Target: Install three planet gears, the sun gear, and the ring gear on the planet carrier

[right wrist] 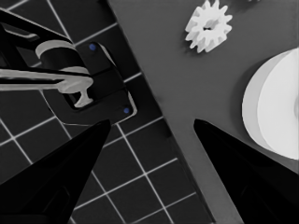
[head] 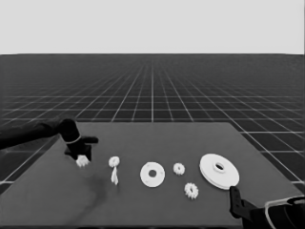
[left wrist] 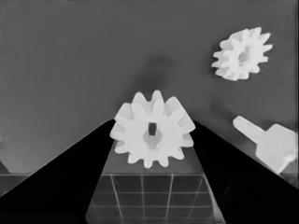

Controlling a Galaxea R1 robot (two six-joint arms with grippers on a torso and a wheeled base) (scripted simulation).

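With the smaller round part (head: 152, 174) taken as the middle of a clock in the head view, the right gripper (right wrist: 152, 121) is being kept nearest, far out at 4 o'clock by the table's corner. Its fingers are being held wide apart, with nothing between them.

The near gear (head: 191, 190) is lying at 4 o'clock. The smaller round part itself is lying flat in the middle of the table. The larger round part (head: 212, 177) is resting at 3 o'clock, well apart from it. The small gear (head: 178, 168) is sitting between the two round parts, at 2 o'clock.

At 9 o'clock a thin white piece (head: 115, 177) is lying, and the left gear (head: 114, 161) is sitting just beside its far end.

Farther out at 10 o'clock, by the table's left end, the end gear (left wrist: 153, 135) is being squeezed by the left gripper (head: 82, 153). Both fingers are being pressed against its teeth, one on each side.
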